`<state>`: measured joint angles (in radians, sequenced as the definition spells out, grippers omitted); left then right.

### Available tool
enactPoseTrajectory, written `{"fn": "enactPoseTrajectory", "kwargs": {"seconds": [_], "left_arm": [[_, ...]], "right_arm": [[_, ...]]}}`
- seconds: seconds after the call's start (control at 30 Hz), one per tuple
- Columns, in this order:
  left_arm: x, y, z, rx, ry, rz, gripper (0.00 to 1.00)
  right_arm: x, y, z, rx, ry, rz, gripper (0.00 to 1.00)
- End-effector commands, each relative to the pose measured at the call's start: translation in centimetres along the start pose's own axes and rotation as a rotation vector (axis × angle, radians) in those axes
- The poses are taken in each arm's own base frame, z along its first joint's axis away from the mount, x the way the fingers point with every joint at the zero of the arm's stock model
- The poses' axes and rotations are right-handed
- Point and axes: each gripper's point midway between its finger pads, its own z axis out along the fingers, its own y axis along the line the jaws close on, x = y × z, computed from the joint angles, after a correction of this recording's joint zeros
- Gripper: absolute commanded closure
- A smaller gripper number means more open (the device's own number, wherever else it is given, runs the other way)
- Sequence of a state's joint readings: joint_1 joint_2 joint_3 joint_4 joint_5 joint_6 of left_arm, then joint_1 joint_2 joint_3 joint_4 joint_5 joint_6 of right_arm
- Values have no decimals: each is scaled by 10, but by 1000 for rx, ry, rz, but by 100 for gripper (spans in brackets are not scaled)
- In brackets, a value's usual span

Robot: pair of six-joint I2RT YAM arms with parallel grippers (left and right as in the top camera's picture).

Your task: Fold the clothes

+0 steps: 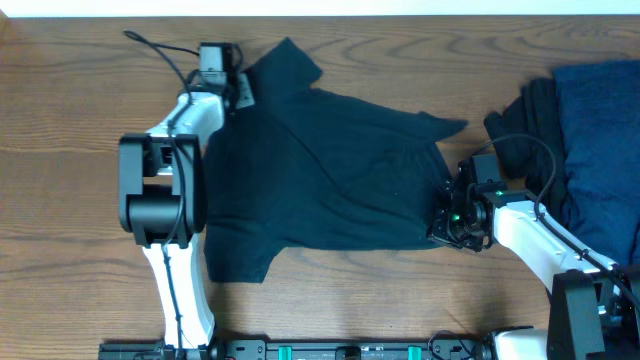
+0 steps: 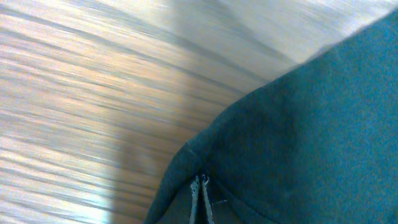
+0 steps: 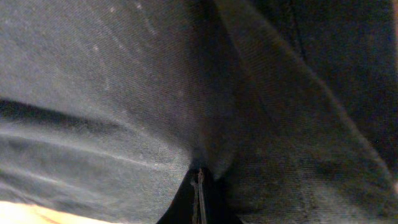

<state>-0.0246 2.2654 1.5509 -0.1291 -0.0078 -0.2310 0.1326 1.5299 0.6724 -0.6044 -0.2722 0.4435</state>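
A black T-shirt (image 1: 330,170) lies spread across the middle of the wooden table (image 1: 80,130), one sleeve pointing to the far edge. My left gripper (image 1: 240,92) is at its far left corner. In the left wrist view the gripper (image 2: 200,182) is shut, with the T-shirt (image 2: 298,137) bunched around its tips. My right gripper (image 1: 440,215) is at the shirt's near right edge. In the right wrist view the gripper (image 3: 199,177) is shut, and the T-shirt (image 3: 124,93) puckers toward it and fills the view.
More clothes are piled at the right edge: a navy garment (image 1: 600,130) with a black garment (image 1: 530,120) beside it. The right arm's cable loops over that pile. Bare wood shows to the left and along the near edge.
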Motion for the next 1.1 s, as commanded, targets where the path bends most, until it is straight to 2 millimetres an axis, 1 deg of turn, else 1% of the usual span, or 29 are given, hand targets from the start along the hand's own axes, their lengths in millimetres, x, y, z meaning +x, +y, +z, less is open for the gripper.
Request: {"fn": "enactPoseTrajectory", "kwargs": {"seconds": [0.0,0.17,0.23,0.33,0.43,0.77,0.83,0.93,1.0,1.07], "left_arm": [[9,30,15,-71,24,-12,94],[6,36,15,-76,15,-23,94],[5,39,15,-82,14,-45,94],[6,51,14,-115,16,-156,94],[7,65,14,-136,20,-261,94],[7,102,13,-180,32,-345,94],[6,107,12,-185,30,-352,94],[6,106,13,-165,36,-358,93],[1,97,13,-113,29,-351,93],[-13,83,7,-32,6,-327,90]], "right_arm": [[11,-23,8,106,16,32,99],[14,-26,9,115,23,59,99],[18,-32,10,143,26,105,99],[26,-42,13,177,31,166,99],[29,-45,15,187,30,208,99],[28,-47,15,198,24,207,99],[28,-48,15,200,22,210,99],[28,-48,15,200,22,210,99],[27,-47,15,198,19,209,99],[27,-47,15,198,18,209,99]]}}
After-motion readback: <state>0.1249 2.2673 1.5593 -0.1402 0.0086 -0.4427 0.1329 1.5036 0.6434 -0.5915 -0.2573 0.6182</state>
